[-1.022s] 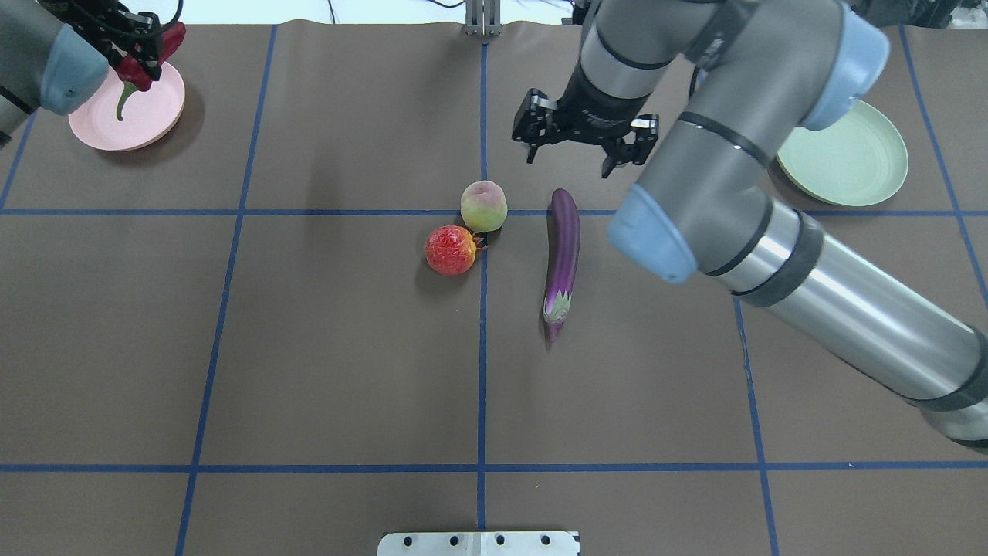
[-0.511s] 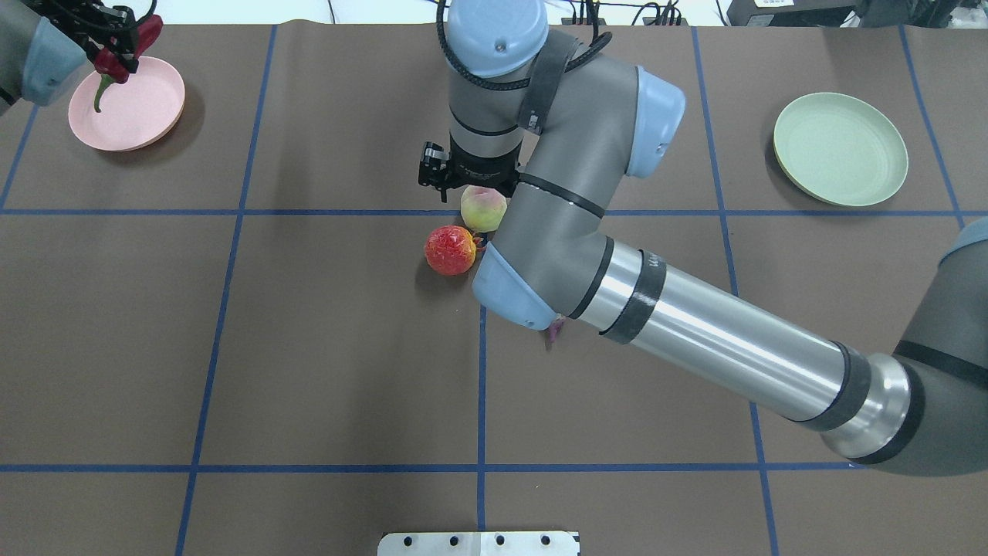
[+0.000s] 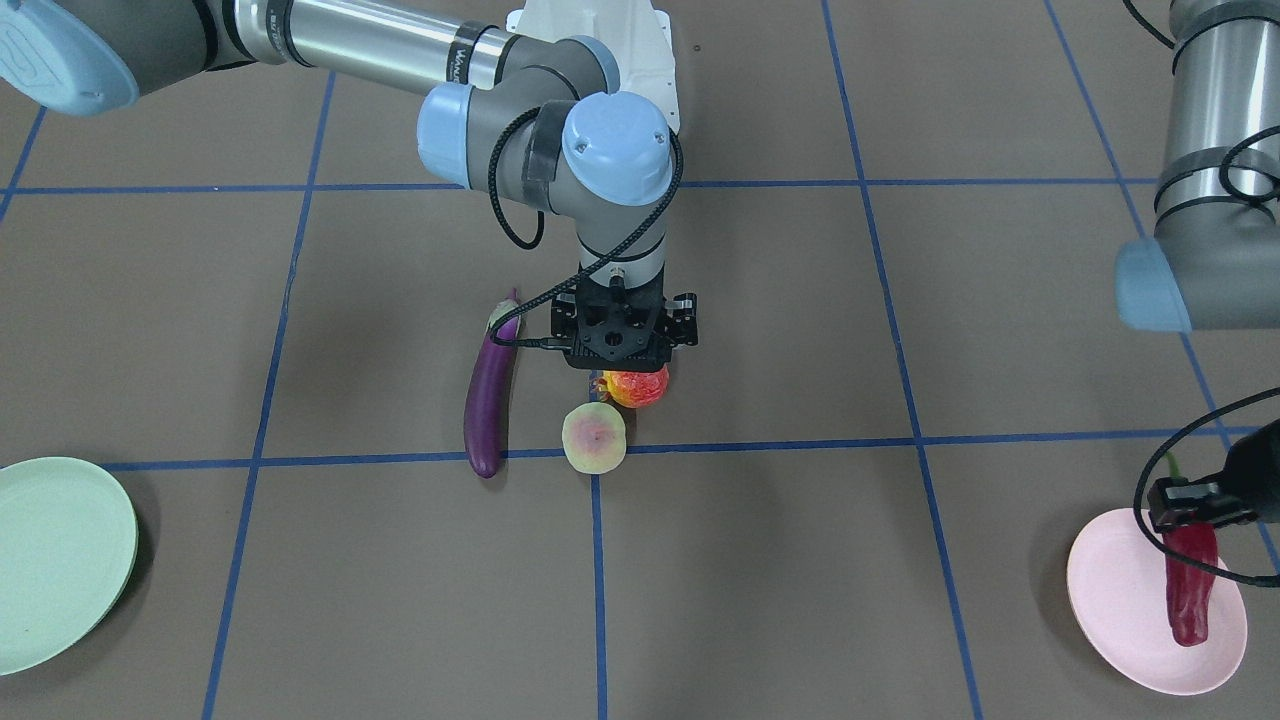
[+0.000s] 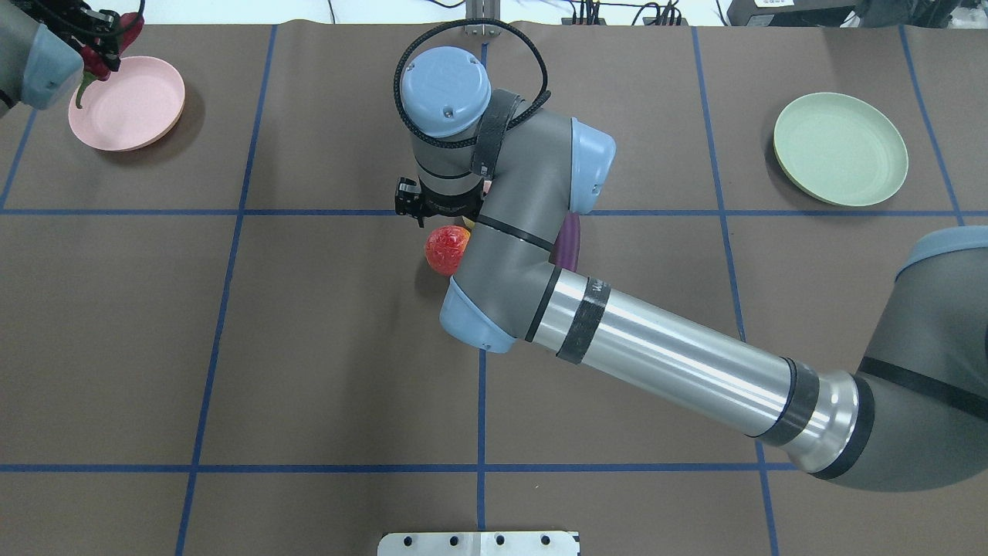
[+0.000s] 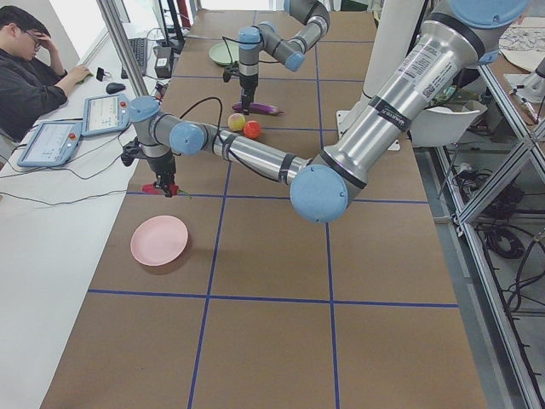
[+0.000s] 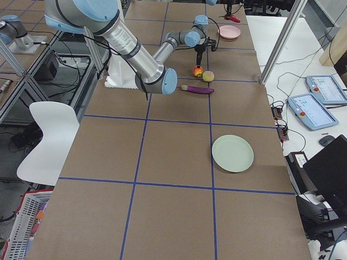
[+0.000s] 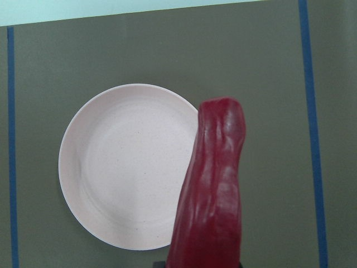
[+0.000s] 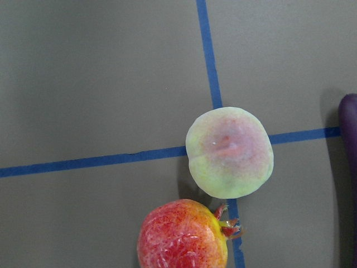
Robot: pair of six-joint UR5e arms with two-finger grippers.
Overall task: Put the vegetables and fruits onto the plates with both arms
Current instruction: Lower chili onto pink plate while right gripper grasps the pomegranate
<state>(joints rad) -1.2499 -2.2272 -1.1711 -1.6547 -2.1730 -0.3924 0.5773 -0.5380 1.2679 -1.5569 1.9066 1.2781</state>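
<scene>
The left gripper (image 3: 1195, 500) is up in the air by the table's (image 4: 309, 347) far corner on the robot's left, clamped on the stem end of the chili pepper (image 3: 1190, 585). The pepper is held roughly level, clear of any surface. The pink plate (image 3: 1110, 580) lies in that corner. From the wrist view the pepper's red body crosses the plate's rim, so it is over the edge of the plate rather than its middle.

The right arm reaches out to the middle of the table, and the right gripper (image 3: 622, 345) points straight down above the red fruit (image 3: 640, 388). Its fingers look spread apart and hold nothing. The red fruit sits on the table, and the yellow-green fruit (image 3: 594, 438) is just beside it, on the side toward the far edge where two blue tape lines cross. The eggplant (image 3: 488, 400) lies flat near the two fruits, on the robot's right of them, its green cap pointing back toward the robot.

The green plate (image 3: 55, 560) sits near the far edge toward the robot's right end, well apart from the fruits.
</scene>
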